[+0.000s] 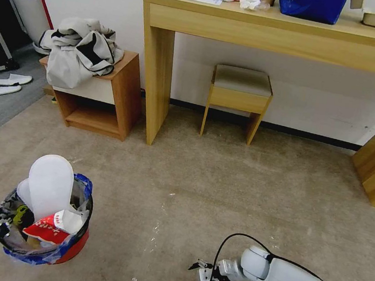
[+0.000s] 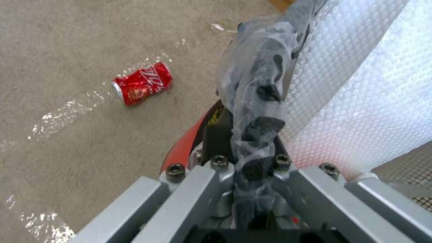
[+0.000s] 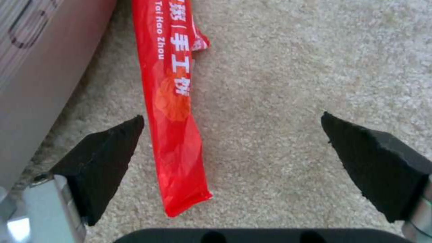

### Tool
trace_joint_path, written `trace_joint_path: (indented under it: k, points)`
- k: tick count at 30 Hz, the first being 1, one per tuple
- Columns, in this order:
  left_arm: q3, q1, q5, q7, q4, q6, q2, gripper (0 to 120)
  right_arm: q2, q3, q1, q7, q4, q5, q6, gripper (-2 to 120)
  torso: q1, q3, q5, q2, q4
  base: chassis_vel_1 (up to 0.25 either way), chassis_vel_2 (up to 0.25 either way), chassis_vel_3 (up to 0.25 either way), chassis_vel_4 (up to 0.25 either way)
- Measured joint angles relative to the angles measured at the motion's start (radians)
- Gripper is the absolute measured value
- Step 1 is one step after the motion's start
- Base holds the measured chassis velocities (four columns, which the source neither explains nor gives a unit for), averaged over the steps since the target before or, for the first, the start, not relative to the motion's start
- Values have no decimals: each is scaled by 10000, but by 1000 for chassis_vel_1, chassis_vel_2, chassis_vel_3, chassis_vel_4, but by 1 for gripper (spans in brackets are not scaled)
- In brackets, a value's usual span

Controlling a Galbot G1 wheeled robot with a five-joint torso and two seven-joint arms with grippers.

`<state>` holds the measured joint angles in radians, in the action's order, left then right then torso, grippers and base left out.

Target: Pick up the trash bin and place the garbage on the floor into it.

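i see a long wooden desk [image 1: 277,34] against the white wall, a small stool [image 1: 239,96] tucked under it, a blue bag [image 1: 311,3] on top, and clothes [image 1: 81,49] heaped on a low side table [image 1: 119,94].

This looks like a hotel-style bedroom or a mock-up of one. A long wooden desk [image 1: 281,33] stands against a white wall with a small cushioned stool [image 1: 239,99] tucked beneath it, and a low wooden bedside cabinet [image 1: 104,101] beside it carries a heap of clothing [image 1: 81,51]. Beige carpet [image 1: 245,190] covers the floor, and white disposable slippers [image 1: 3,85] lie on grey flooring near the doorway.
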<state>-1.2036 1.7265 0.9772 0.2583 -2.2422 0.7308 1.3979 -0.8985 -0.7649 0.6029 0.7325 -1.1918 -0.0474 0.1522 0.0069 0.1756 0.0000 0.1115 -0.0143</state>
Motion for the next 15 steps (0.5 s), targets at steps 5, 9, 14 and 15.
trace_joint_path:
  k: [5, 9, 14, 15]
  points:
    - [-29, 15, 28, 0, -32, -4, -7, 0, -125, -16, -8, 6, 254, 3, 72, 100, 0, 0, 0, 0, 0, 0, 0, 0, 0]
    - [-39, 16, 36, 0, -35, -6, -13, 0, -168, -15, -9, 9, 356, 3, 104, 100, 0, 0, 0, 0, 0, 0, 0, 0, 0]
    - [-39, 6, 44, 0, -35, -6, -23, 0, -258, -48, -8, 11, 543, -11, 184, 100, 0, 0, 0, 0, 0, 0, 0, 0, 0]
    - [-39, 6, 44, 0, -35, -6, -23, 0, -258, -48, -8, 11, 543, -11, 184, 100, 0, 0, 0, 0, 0, 0, 0, 0, 0]
